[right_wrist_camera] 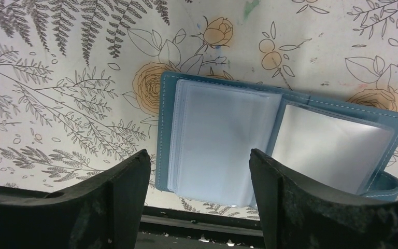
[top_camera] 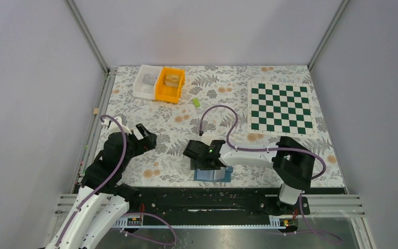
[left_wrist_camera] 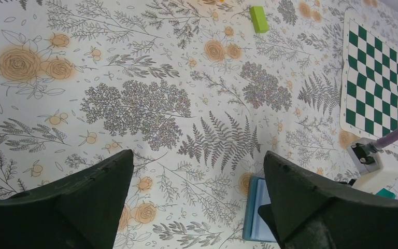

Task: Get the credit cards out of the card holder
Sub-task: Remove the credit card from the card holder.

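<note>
The blue card holder (right_wrist_camera: 164,129) lies open near the table's front edge, its clear plastic sleeves (right_wrist_camera: 223,140) fanned out. It also shows in the top view (top_camera: 211,176) and in the left wrist view (left_wrist_camera: 255,207). No credit card shows clearly; the sleeves look pale and glossy. My right gripper (right_wrist_camera: 198,155) is open and hangs just above the holder's left stack of sleeves, a finger on either side and holding nothing; in the top view (top_camera: 207,162) it covers much of the holder. My left gripper (left_wrist_camera: 198,154) is open and empty over bare tablecloth to the holder's left (top_camera: 146,136).
A small lime-green block (top_camera: 196,102) lies mid-table, also in the left wrist view (left_wrist_camera: 259,19). A green chessboard mat (top_camera: 281,108) lies at the back right. A white bin (top_camera: 146,83) and an orange bin (top_camera: 170,84) stand at the back left. A black rail (right_wrist_camera: 202,228) runs along the front edge.
</note>
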Controlling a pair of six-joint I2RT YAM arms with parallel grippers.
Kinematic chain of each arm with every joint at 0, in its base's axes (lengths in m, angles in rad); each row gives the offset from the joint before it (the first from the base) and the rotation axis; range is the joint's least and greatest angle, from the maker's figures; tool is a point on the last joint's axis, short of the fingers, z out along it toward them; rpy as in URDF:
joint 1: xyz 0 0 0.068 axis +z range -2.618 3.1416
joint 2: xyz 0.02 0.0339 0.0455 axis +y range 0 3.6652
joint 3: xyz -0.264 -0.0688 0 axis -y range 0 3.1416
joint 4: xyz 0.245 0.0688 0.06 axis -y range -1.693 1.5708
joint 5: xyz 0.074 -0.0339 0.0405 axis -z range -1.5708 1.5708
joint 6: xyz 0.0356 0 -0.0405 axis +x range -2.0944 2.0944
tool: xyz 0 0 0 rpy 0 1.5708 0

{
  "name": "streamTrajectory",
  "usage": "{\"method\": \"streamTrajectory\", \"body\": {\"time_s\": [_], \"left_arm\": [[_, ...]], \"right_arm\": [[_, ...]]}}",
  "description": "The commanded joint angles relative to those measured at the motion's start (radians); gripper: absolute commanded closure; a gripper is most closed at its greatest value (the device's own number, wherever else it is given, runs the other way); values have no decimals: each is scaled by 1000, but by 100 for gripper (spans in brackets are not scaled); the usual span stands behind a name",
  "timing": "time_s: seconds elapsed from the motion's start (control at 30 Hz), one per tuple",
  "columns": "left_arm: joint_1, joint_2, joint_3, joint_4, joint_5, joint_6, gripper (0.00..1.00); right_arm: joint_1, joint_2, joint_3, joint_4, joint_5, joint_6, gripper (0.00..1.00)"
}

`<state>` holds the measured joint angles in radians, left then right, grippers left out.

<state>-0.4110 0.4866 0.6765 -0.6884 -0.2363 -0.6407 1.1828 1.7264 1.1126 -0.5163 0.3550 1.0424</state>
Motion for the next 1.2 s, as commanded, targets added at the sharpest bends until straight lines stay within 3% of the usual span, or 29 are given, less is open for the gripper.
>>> {"method": "streamTrajectory", "body": {"time_s": [0.0, 0.33, 0.6, 1.0, 1.17], "left_arm": [[3, -10, 35, 14, -37, 26, 5], [3, -16, 32, 16, -17, 36, 5], [3, -9, 28, 29, 35, 55, 5], [2, 89, -49, 161, 455, 33, 16], [0, 143, -115, 239, 524, -8, 20]], "right_arm": [[20, 49, 81, -90, 78, 37, 24], [23, 105, 76, -118, 87, 36, 28], [23, 79, 29, -70, 82, 24, 45], [23, -47, -120, 91, 76, -17, 64], [22, -100, -173, 145, 77, -40, 74]]}}
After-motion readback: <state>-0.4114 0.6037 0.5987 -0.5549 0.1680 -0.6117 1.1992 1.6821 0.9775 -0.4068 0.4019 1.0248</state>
